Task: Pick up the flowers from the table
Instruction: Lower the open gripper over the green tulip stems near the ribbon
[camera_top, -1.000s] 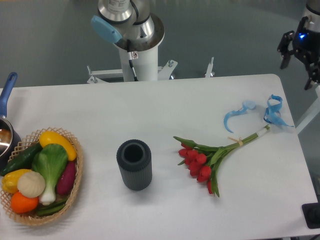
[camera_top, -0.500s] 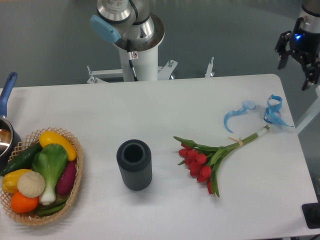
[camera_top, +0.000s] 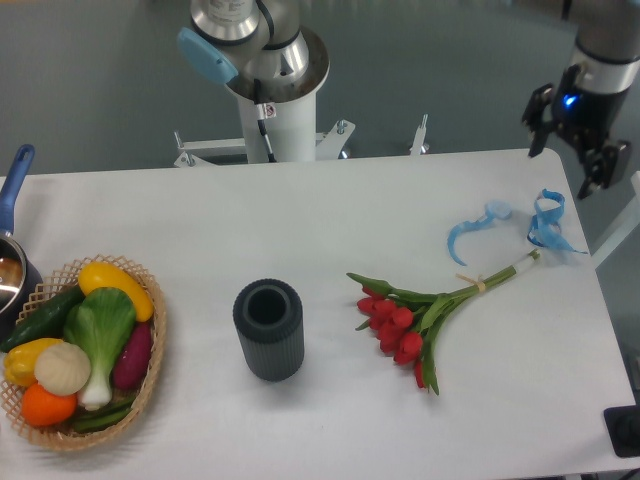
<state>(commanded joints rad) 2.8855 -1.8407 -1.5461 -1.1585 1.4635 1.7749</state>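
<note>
flowers (camera_top: 415, 320) | red buds, green stems, tied | flat on table (camera_top: 300, 215)

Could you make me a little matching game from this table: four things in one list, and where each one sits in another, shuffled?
Things:
1. flowers
2. blue ribbon
3. basket of vegetables
4. dark ribbed cup

Places:
A. far left side of the table
B. middle of the table
C. right of the cup, lying flat
D. near the right edge, below the open gripper

Pairs: 1-C, 2-D, 3-A, 4-B
</note>
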